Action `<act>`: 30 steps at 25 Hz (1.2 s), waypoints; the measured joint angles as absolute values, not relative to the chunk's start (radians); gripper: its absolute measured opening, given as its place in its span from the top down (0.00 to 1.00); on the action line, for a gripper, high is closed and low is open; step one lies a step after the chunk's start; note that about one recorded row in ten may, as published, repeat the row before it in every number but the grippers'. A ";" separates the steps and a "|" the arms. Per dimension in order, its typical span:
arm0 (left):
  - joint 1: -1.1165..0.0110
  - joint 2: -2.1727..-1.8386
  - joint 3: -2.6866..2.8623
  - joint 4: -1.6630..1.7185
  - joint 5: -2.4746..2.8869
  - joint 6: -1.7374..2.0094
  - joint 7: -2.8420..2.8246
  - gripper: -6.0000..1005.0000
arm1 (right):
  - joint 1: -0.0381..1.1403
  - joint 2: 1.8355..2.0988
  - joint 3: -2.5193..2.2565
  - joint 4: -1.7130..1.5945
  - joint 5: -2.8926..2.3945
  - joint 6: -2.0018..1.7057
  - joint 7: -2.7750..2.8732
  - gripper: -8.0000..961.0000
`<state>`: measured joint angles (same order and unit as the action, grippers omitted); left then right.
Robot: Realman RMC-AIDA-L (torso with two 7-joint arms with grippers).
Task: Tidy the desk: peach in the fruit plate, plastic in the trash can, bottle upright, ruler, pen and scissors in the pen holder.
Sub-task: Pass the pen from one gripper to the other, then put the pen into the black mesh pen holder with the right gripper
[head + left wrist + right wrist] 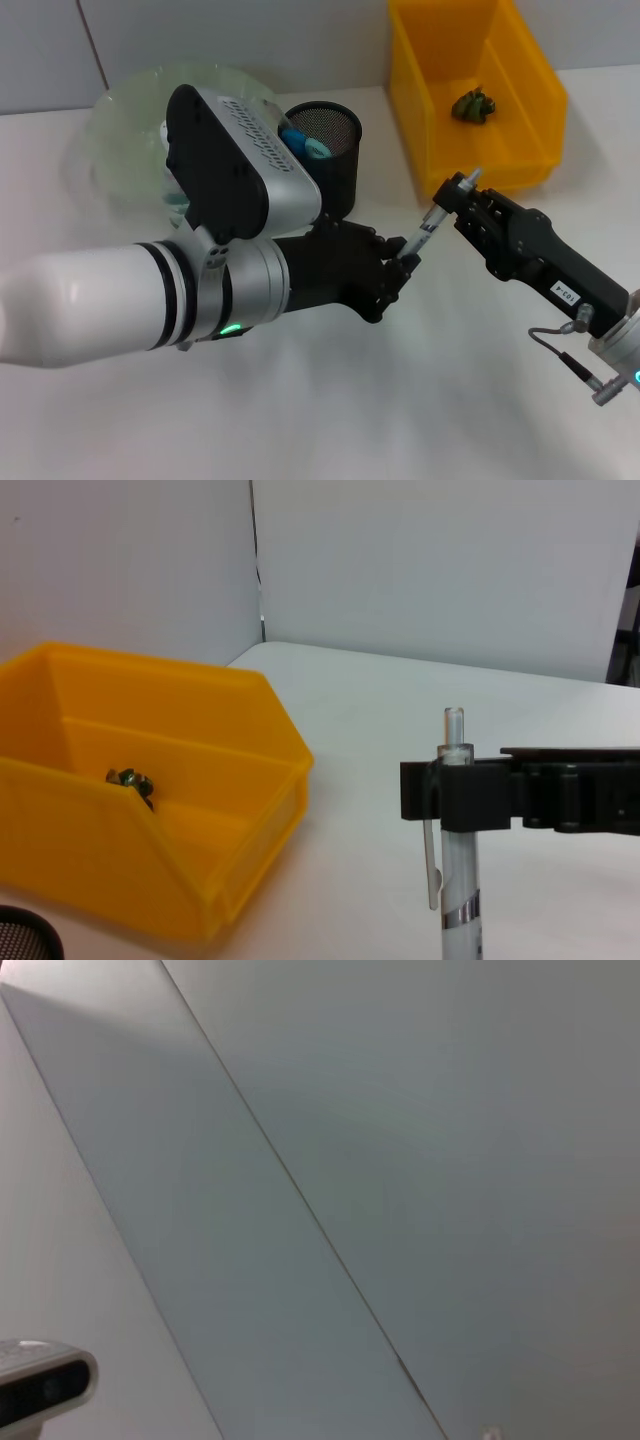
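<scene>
Nearest the head camera, the left arm's white and silver forearm crosses the desk (300,400) from the left, ending in the left gripper (398,262) at centre. Its black fingers are closed on the lower end of the pen (430,222). The right gripper (455,195) reaches in from the right, and the left wrist view shows its black jaws pressed together around the pen's upper barrel, just below the clear top stub. Both tools therefore pinch the same object at once, which reads as a hand-over held clear of the desk, probably so the right arm can take the pen.

The pen is slim and pale with a metal clip (431,865) and a silver band, held tilted in the head view, top end toward the right gripper.

Just behind the left arm stands the pen holder (340,150), a black mesh cylinder, with light blue scissors (303,145) handles protruding at its rim. Left of it, partly hidden by the arm, lies the fruit plate (120,120), pale green, translucent and ribbed. At the rear right sits the trash can (520,100), bright yellow rigid plastic with a sloped front, containing a small crumpled dark green scrap (474,105).

Peach and ruler cannot be seen.
</scene>
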<state>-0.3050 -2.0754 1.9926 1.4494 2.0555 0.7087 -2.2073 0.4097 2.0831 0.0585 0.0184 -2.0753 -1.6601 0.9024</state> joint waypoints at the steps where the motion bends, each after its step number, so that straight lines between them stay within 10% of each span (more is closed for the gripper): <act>1: -0.306 -2.075 1.993 1.449 2.054 0.709 -2.207 0.74 | 0.410 2.083 0.059 0.018 -2.075 -1.657 0.902 0.73; 17: -0.299 -2.072 1.993 1.457 2.024 0.713 -2.203 0.71 | 0.398 2.086 0.108 0.023 -2.068 -1.626 0.847 0.85; 30: -0.179 -2.070 1.805 1.122 1.176 1.116 -1.145 0.35 | 0.522 2.077 0.231 -0.089 -2.065 -1.677 0.663 0.86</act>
<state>-0.1792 -2.0696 1.8049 1.1222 1.1758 1.1162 -1.1452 0.5224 2.0775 0.2313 -0.0891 -2.0653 -1.6767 0.6634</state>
